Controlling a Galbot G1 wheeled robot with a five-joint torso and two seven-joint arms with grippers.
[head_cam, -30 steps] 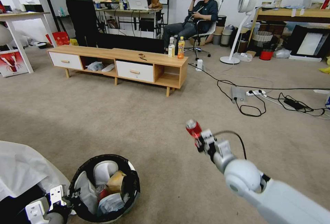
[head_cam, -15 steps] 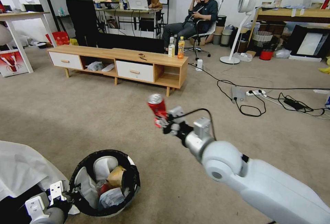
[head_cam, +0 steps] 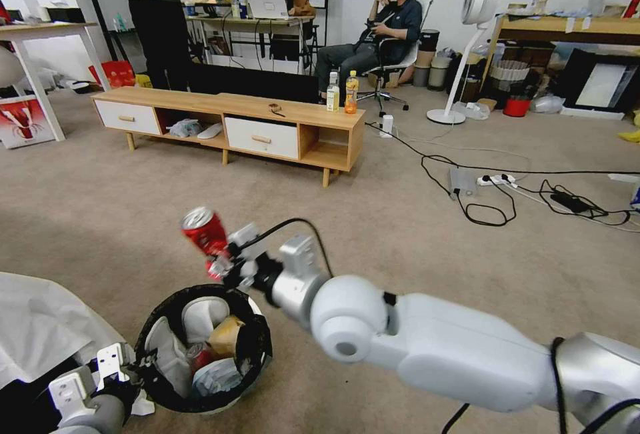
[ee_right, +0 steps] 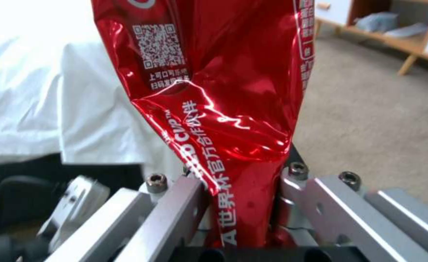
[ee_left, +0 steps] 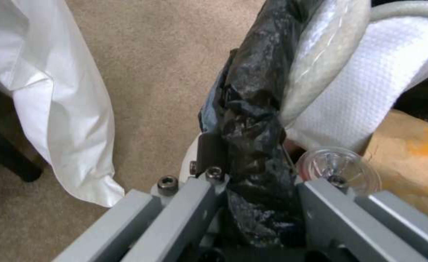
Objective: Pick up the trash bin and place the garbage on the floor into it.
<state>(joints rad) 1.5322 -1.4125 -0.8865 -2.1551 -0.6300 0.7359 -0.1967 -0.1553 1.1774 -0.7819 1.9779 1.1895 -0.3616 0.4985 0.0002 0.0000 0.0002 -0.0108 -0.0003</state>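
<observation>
The trash bin (head_cam: 261,344), white with a black bag over its rim, is at the lower left of the head view. My left gripper (head_cam: 128,373) is shut on its left rim. The left wrist view shows the fingers (ee_left: 194,196) clamping the black bag fold (ee_left: 252,138). Inside lie garbage pieces: white tissues (head_cam: 202,319) and a brown paper bag (head_cam: 227,335). My right gripper (head_cam: 223,264) is shut on a crushed red soda can (head_cam: 203,229), held upright just above the bin's far rim. In the right wrist view the can (ee_right: 223,91) is pinched between the fingers (ee_right: 175,196).
Beige carpet floor (head_cam: 120,221) surrounds the bin. A white cloth (head_cam: 47,327) lies at the lower left. A low wooden cabinet (head_cam: 233,121) with two drink bottles (head_cam: 350,93) stands ahead. Black cables and a power strip (head_cam: 493,184) trail at the right.
My right arm has swung left with the red can, from mid-floor on the right to just above the bin's far rim. The left gripper keeps its hold on the bin.
</observation>
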